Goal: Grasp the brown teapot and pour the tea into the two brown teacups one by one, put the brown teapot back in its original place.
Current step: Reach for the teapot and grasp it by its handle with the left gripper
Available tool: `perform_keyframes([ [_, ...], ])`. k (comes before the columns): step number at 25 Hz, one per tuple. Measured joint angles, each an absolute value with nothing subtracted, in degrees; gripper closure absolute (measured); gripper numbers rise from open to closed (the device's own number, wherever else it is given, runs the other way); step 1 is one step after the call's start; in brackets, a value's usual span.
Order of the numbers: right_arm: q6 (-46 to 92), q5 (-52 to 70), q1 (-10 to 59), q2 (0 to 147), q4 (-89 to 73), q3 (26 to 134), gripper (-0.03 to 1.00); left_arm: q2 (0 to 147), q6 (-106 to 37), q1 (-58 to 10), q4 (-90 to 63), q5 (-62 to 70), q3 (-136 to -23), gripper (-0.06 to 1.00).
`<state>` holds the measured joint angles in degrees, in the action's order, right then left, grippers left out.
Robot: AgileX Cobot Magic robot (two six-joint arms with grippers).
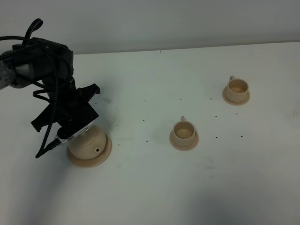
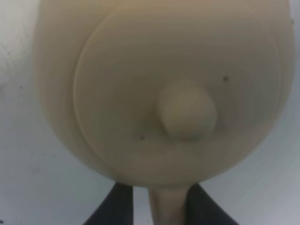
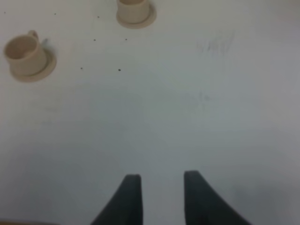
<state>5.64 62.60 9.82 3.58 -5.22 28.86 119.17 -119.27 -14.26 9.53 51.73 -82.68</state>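
The brown teapot (image 1: 89, 143) sits on its wide saucer (image 1: 106, 153) at the 9 o'clock side of the bench (image 1: 154, 192), directly under the left claw (image 2: 159, 186). The wrist view looks straight down on the lid. The loop handle (image 2: 166, 208) runs between the two dark fingers with a gap showing on one side, so I read this claw as open around the handle, with the pot not lifted.

The pot's long axis matters most. The handle is at about 11 o'clock under the claw and the spout (image 1: 97, 150) points to about 5 o'clock. The near teacup (image 1: 183, 132) lies at 3 o'clock from the pot and the far teacup (image 1: 236, 88) at about 2 o'clock, both well apart from it. The spout would probably have to swing round towards them.

Only small dark specks lie on the bench between pot and cups. The right claw (image 3: 161, 180) hangs released above bare bench, away from the cups, holding nothing. The left arm is clearly nearer the pot.
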Motion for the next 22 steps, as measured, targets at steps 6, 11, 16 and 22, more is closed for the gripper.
perform_keyframes([
  [6, 5.6, 62.6, 9.8, 3.6, -5.2, 28.9, 0.73, 119.2, -119.2, -14.3, 9.5, 51.7, -82.7, 0.76],
  [11, 5.6, 62.6, 9.8, 3.6, -5.2, 28.9, 0.73, 119.2, -119.2, -14.3, 9.4, 51.8, -82.7, 0.82],
  [16, 5.6, 62.6, 9.8, 3.6, -5.2, 28.9, 0.73, 119.2, -119.2, -14.3, 8.9, 52.5, -82.7, 0.82],
  [22, 5.6, 62.6, 9.8, 3.6, -5.2, 28.9, 0.73, 119.2, -118.9, -14.3, 7.7, 52.7, -82.7, 0.82],
])
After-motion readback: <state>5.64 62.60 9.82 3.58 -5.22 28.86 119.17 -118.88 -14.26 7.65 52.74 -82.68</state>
